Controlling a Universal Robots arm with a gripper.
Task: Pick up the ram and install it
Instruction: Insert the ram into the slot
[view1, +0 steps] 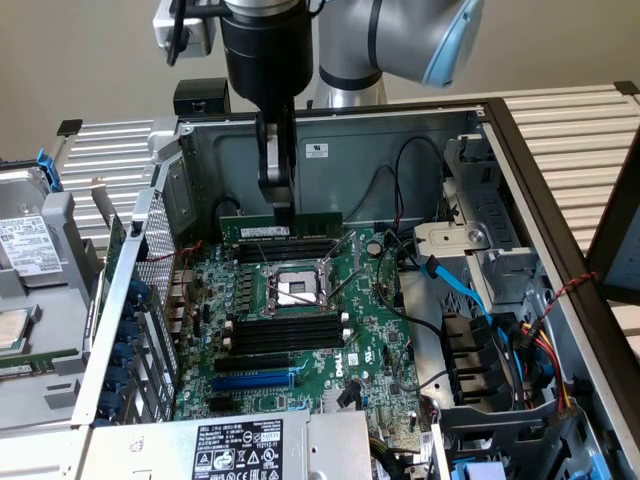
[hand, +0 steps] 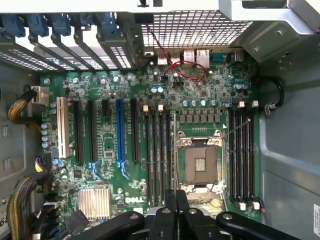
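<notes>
One ram (view1: 318, 224): held level and on edge above the motherboard (view1: 300, 385), near the memory slots (view1: 285, 250) beside the CPU socket (view1: 292, 290).
Jaws: clamped on the ram at mid-length.
Case (view1: 400, 140): open.
</notes>
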